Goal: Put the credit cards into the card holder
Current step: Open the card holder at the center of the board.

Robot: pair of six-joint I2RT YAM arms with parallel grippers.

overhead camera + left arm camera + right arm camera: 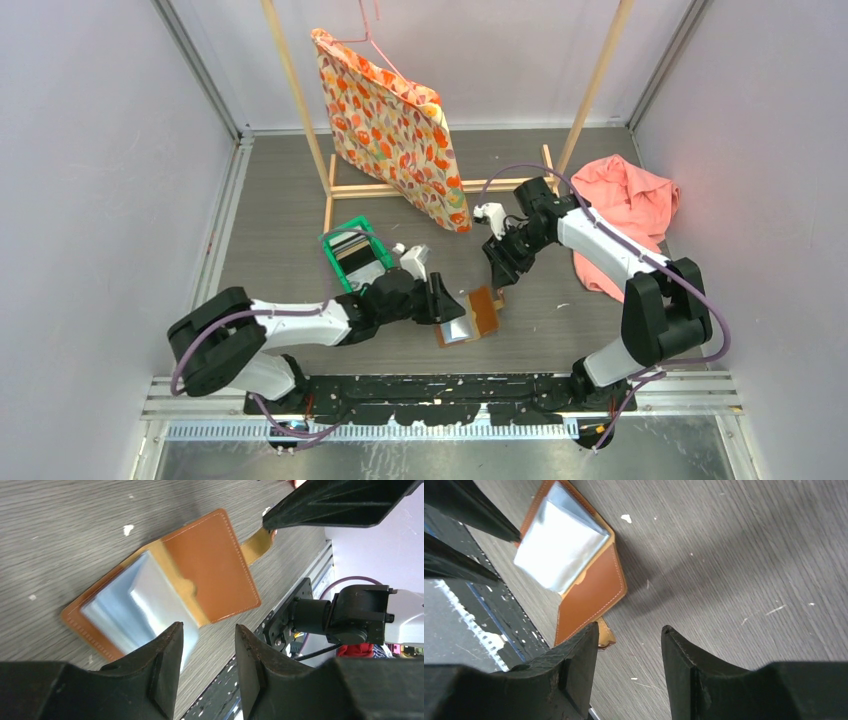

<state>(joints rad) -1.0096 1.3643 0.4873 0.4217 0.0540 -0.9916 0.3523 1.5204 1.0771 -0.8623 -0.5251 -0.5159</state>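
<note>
At the near edge of the bench [300,200] both arms are bolted to a dark rail [420,392]. The left arm [300,322] reaches out low to the right. The left jaws stand parted with only bare bench showing in the gap, grasping nothing. Just beyond their tips lies the card holder [480,314] [215,555] [591,595], opened flat with its tan inside facing up. Something silvery, a card or clear plastic sleeves, lies on the half nearer the left jaws. It sticks out past the leather rim towards those jaws; how far, if at all, it is tucked in I can't tell. The holder's small strap tab [257,542] pokes out at the far side. The right arm [610,250] curls in from the right, and the right jaws hover just above that tab, also spread apart and gripping nothing. Behind the left wrist sits a green bin [340,232] with credit cards [362,262] stacked inside, dark and pale ones showing. Farther back a wooden rack [440,187] stands on the bench, a leaf-patterned bag [395,130] hanging from it on a pink hanger [370,35]. A pink cloth [635,200] lies crumpled at the far right.
</note>
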